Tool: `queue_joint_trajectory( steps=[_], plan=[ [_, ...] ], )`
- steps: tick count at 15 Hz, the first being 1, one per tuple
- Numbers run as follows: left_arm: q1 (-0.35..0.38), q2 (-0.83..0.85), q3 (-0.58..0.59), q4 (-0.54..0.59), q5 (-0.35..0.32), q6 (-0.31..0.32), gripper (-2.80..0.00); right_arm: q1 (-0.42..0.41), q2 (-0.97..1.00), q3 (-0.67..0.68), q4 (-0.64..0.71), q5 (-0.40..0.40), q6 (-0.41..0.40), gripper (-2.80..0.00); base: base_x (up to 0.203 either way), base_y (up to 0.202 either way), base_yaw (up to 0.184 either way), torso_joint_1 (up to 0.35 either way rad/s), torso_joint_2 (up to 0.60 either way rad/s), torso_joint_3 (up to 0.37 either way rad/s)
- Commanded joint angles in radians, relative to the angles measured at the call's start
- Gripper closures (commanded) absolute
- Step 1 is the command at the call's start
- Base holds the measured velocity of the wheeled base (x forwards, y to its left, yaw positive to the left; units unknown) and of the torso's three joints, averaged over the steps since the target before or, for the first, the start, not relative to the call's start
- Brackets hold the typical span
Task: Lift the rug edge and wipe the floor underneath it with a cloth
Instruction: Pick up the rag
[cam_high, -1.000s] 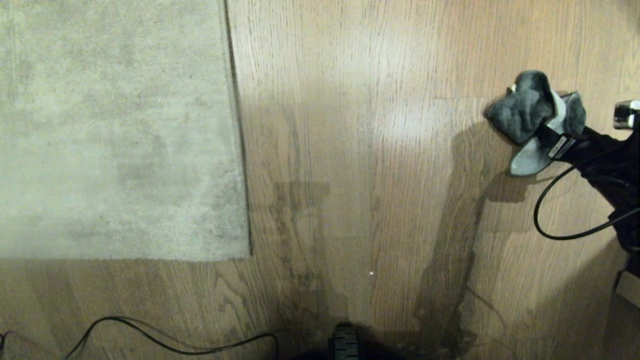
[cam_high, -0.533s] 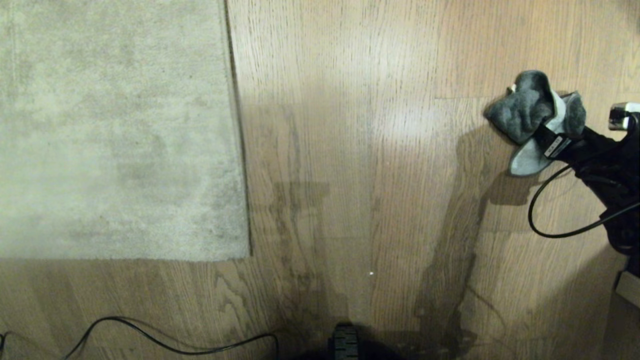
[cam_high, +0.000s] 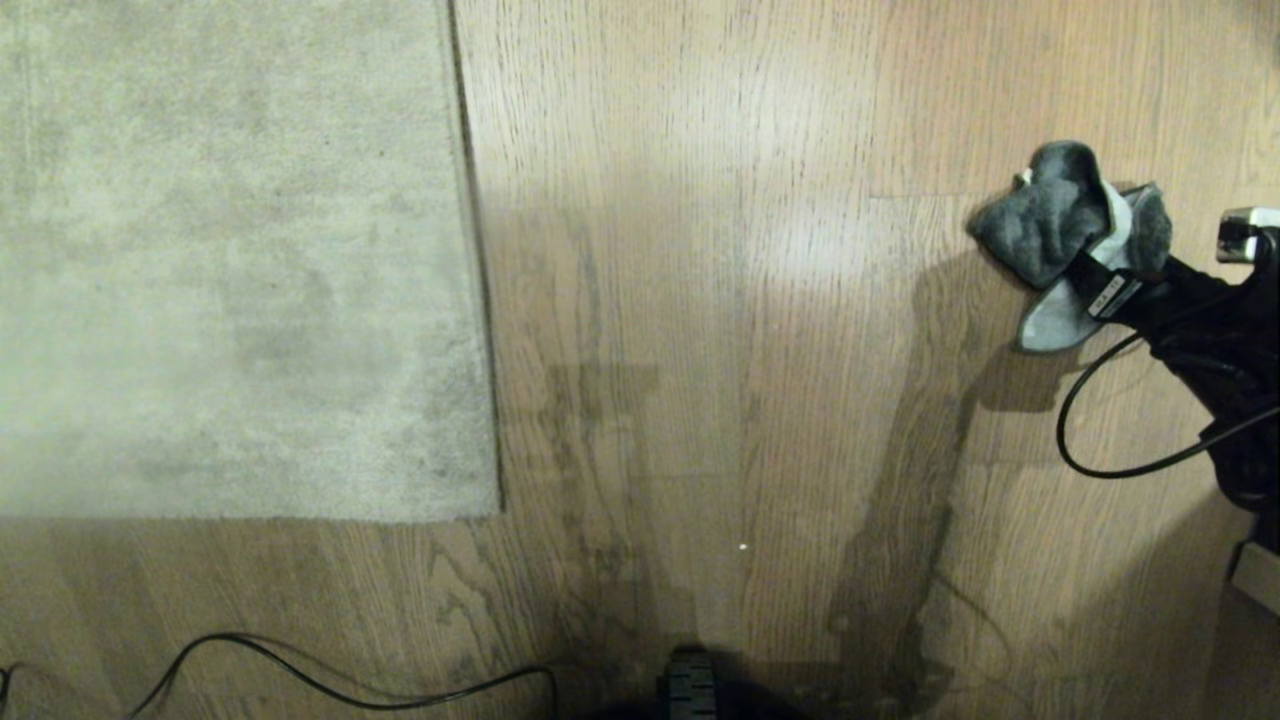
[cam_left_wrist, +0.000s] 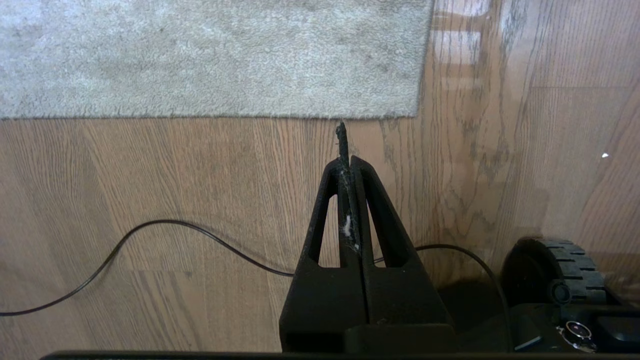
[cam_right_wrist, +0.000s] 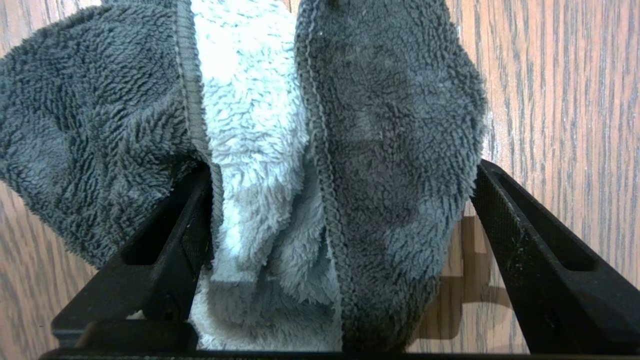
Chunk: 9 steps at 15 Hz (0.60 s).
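Note:
The pale grey-beige rug (cam_high: 230, 260) lies flat on the wood-grain floor (cam_high: 700, 250) at the far left; its near corner (cam_left_wrist: 410, 107) also shows in the left wrist view. The cloth (cam_high: 1050, 225), dark grey with a pale grey-blue part, is bunched at the far right. My right gripper (cam_high: 1100, 280) reaches in from the right edge and stands open, its jaws wide around the cloth (cam_right_wrist: 390, 125). One finger (cam_right_wrist: 170, 235) touches the fabric, and bare floor shows between the cloth and the other finger (cam_right_wrist: 530, 240). My left gripper (cam_left_wrist: 348, 159) is shut, just short of the rug's near edge.
A thin black cable (cam_high: 330, 680) curves over the floor near my base, below the rug (cam_left_wrist: 210, 55). A black wheel (cam_left_wrist: 555, 265) of my base sits beside the left gripper. Bare planks lie between the rug's right edge and the cloth.
My right arm has stayed almost still over the cloth. The cloth, the rug and the left gripper have stayed where they were.

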Motion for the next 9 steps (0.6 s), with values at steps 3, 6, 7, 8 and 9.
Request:
queue_joint_trajectory(
  steps=[3, 6, 7, 8, 9],
  plan=[
    [0.000, 0.000, 0.000, 0.000, 0.000, 0.000, 0.00, -0.001, -0.011, 0.019, -0.019, 0.002, 0.002, -2.80, 0.000, 0.000, 0.000, 0.000, 0.00, 0.000],
    [0.000, 0.002, 0.000, 0.000, 0.000, 0.000, 0.00, -0.001, -0.012, 0.021, -0.020, 0.002, -0.002, -2.80, 0.000, 0.000, 0.000, 0.000, 0.00, 0.000],
    [0.000, 0.002, 0.000, 0.000, 0.000, 0.000, 0.00, -0.001, -0.011, 0.021, -0.020, 0.002, -0.006, -2.80, 0.000, 0.000, 0.000, 0.000, 0.00, 0.000],
    [0.000, 0.002, 0.000, 0.000, 0.000, 0.000, 0.00, -0.001, -0.010, 0.021, -0.020, 0.006, -0.006, -2.80, 0.000, 0.000, 0.000, 0.000, 0.00, 0.000],
    [0.000, 0.002, 0.000, 0.000, 0.000, 0.000, 0.00, -0.001, -0.010, 0.021, -0.020, 0.015, -0.006, -2.80, 0.000, 0.000, 0.000, 0.000, 0.00, 0.000]
  ],
)
